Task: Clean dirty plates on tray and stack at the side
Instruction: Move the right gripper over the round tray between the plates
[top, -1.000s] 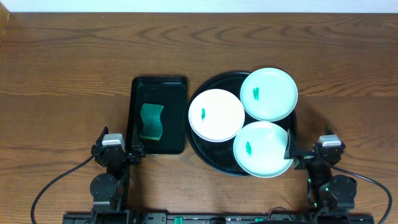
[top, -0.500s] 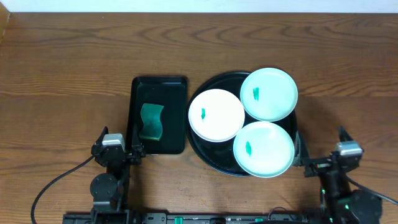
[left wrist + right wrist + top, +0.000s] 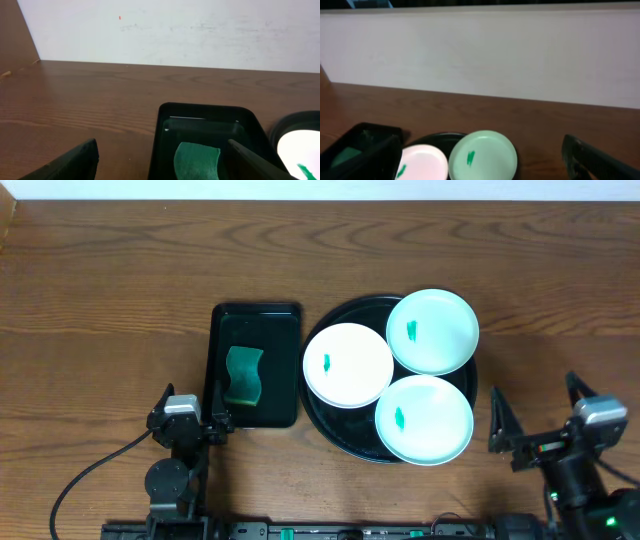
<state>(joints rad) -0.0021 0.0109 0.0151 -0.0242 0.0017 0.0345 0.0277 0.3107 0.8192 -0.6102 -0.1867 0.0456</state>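
Two grippers, both spread wide and holding nothing: my left gripper (image 3: pixel 190 405) sits low at the near edge of the table (image 3: pixel 100 280), just in front of the small tray (image 3: pixel 285 360) with the sponge (image 3: pixel 243 376) in it, and my right gripper (image 3: pixel 535 415) hangs over bare wood just right of the big round tray (image 3: pixel 325 425). All three plates lie flat on that tray, the white plate (image 3: pixel 348 365) to the left, one mint plate (image 3: pixel 432 331) at the back and the other mint plate (image 3: pixel 423 419) nearest my right gripper, each with a green smear in its middle. I judge them light, stiff and glossy, so likely to slip. I'd pinch the rim, not the face. The near plate's edge reaches the tray's rim, the easiest place to take hold. The sponge looks soft and will squash when gripped.
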